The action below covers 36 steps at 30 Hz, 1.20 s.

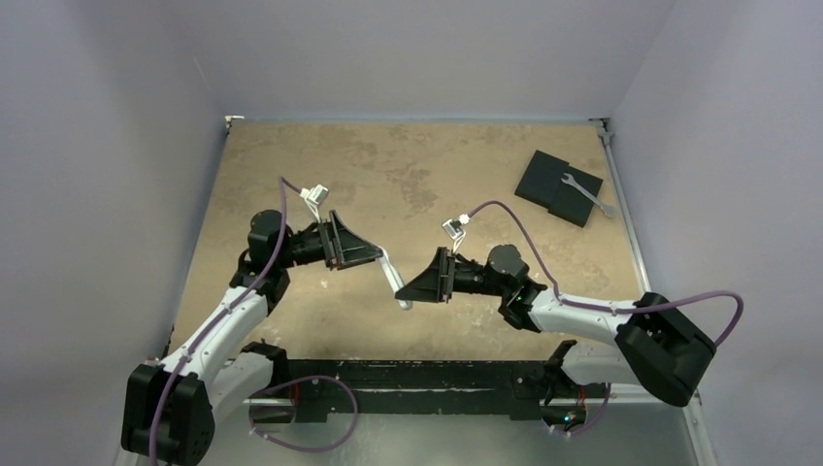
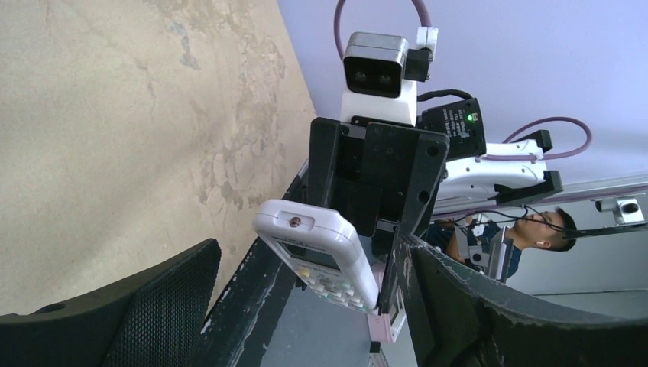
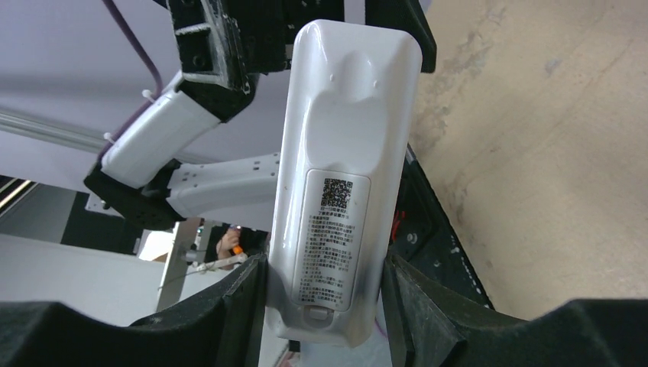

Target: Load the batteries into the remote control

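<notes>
Overhead view: I find even, diffuse light, moderately bright; shadows on the table faint and soft-edged; focus sharp across the frame. My left wrist view: background upper right bright, bottom corners dark and blurred. My right wrist view: white remote control at centre bright with mild sheen; bottom edge out of focus.
</notes>
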Tool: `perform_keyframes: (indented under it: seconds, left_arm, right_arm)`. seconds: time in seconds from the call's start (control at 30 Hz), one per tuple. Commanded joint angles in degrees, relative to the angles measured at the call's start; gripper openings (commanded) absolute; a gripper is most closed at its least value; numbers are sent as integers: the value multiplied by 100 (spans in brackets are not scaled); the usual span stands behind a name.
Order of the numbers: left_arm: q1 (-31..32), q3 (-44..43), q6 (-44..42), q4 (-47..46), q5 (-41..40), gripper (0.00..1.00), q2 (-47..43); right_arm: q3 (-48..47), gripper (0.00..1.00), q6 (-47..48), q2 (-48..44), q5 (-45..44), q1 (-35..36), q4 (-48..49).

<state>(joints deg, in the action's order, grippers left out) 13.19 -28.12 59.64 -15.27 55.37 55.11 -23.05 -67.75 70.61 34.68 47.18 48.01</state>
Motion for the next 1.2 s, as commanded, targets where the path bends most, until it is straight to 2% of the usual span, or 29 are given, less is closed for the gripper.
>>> perform_keyframes:
  seconds: [0.0, 0.13, 0.43, 0.93, 1.17]
  left_arm:
    - [67, 117, 457, -767, 150, 84, -132]
    - [104, 165, 623, -939, 140, 84, -141]
    - [149, 346, 1264, -1669, 119, 82, -169]
    - [296, 470, 1971, -2496, -138, 76, -185]
    - [331, 470, 2035, -2540, -199, 73, -194]
  right_arm:
    - [-19, 0, -309, -5, -80, -24, 1078]
    - [-134, 0, -353, 87, -222, -24, 1100]
    - [-129, 0, -762, 494, -223, -16, 2128]
    - [-209, 0, -819, 691, -283, 81, 2515]
    - [-192, 0, -819, 704, -322, 107, 2546]
